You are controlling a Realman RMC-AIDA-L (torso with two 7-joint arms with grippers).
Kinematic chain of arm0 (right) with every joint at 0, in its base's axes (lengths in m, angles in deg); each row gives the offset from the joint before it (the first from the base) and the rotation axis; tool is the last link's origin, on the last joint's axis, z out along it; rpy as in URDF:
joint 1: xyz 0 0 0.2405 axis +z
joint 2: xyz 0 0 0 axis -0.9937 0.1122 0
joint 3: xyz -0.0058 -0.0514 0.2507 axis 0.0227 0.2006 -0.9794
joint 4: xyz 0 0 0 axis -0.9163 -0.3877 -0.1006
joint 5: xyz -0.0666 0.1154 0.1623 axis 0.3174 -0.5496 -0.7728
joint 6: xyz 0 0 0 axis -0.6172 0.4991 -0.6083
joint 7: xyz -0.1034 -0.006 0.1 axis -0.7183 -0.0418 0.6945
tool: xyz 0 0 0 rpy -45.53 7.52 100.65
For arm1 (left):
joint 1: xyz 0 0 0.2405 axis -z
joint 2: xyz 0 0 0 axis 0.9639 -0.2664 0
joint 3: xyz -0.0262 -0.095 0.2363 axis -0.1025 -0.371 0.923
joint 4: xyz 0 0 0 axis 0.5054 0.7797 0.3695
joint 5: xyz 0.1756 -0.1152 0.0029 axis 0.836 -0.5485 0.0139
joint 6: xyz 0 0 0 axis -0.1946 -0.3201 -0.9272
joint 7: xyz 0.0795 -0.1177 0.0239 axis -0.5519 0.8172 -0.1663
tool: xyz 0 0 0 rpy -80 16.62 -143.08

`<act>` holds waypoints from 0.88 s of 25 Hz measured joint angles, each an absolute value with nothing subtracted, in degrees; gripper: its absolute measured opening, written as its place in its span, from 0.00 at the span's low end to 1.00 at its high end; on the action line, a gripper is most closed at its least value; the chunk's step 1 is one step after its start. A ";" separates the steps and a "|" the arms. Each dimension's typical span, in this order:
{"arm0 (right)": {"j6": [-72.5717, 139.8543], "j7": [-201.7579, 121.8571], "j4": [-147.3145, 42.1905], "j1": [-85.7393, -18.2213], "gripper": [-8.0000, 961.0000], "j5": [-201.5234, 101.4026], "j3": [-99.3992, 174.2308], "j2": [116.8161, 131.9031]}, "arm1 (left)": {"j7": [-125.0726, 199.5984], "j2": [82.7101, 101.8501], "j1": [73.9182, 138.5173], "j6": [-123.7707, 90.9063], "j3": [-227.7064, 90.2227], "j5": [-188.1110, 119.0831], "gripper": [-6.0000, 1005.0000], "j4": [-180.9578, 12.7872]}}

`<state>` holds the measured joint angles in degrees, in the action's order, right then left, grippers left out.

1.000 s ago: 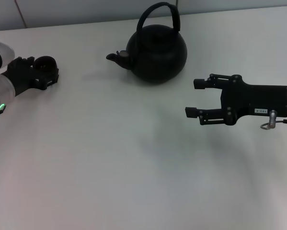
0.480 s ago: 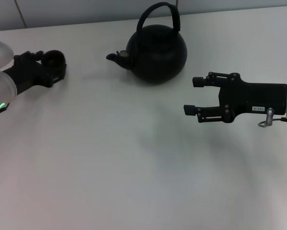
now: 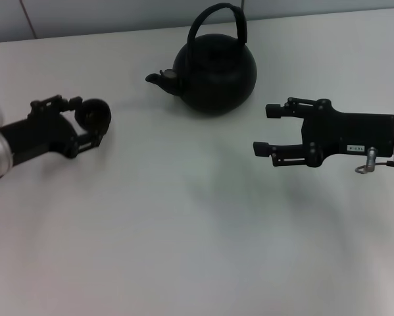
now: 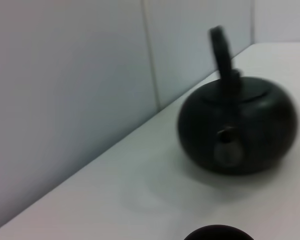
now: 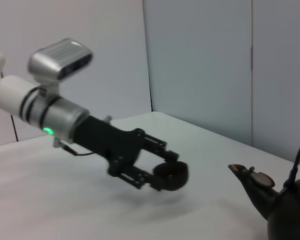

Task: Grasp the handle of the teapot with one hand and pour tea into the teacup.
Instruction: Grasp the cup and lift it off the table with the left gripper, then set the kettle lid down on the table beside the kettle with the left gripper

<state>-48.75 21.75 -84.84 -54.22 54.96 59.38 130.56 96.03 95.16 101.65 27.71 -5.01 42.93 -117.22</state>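
Teacup sits at the left of the white table, pinched between the fingers of the left gripper, which reaches in from the left edge; the right wrist view shows that gripper carrying the cup above the tabletop, with a faint shadow under it. Further right, toward the back of the table, the teapot stands upright, its spout pointing left toward the cup and its handle arching over the top. At the right, the right gripper hovers near the pot's right side, jaws apart, holding nothing, pointing left
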 joint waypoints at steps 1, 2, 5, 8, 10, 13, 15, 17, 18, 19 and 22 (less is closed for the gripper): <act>-48.75 21.75 -84.85 -54.31 0.86 54.93 59.31 130.56 | 96.09 95.02 100.58 29.18 -4.90 42.92 0.70 -118.16; -48.76 21.75 -84.85 -54.39 0.86 54.89 59.22 130.56 | 96.22 94.87 99.63 31.00 -4.88 42.93 0.70 -118.97; -48.86 21.75 -84.85 -54.93 0.86 54.22 58.93 130.56 | 96.94 94.40 97.10 36.33 -4.89 42.93 0.70 -121.21; -49.16 21.75 -84.95 -56.08 0.86 52.43 58.88 130.48 | 97.12 94.15 96.12 39.68 -4.45 42.92 0.71 -121.74; -49.26 21.75 -85.02 -56.40 0.86 52.07 58.88 130.44 | 96.88 94.43 95.77 41.23 -2.86 43.88 0.71 -121.82; -49.34 21.86 -85.35 -56.89 0.86 51.80 58.76 130.36 | 96.81 95.22 95.92 41.25 -2.36 46.11 0.71 -121.86; -49.37 21.99 -85.47 -57.06 0.86 51.80 58.57 130.32 | 96.71 95.87 96.36 41.08 -2.30 47.49 0.71 -121.57; -49.37 22.04 -85.47 -57.26 0.86 51.80 58.41 130.27 | 96.70 95.98 97.21 40.92 -1.79 47.43 0.71 -120.66; -49.37 22.04 -85.47 -57.36 0.86 51.80 58.41 130.22 | 96.70 95.98 97.21 40.92 -1.79 47.43 0.71 -120.66; -49.37 22.04 -85.47 -57.44 0.86 51.80 58.41 130.18 | 96.71 96.05 97.70 40.94 -1.25 47.22 0.71 -120.34; -49.37 22.04 -85.47 -57.56 0.86 51.80 58.41 130.15 | 96.70 96.18 98.05 40.85 0.33 46.69 0.72 -120.32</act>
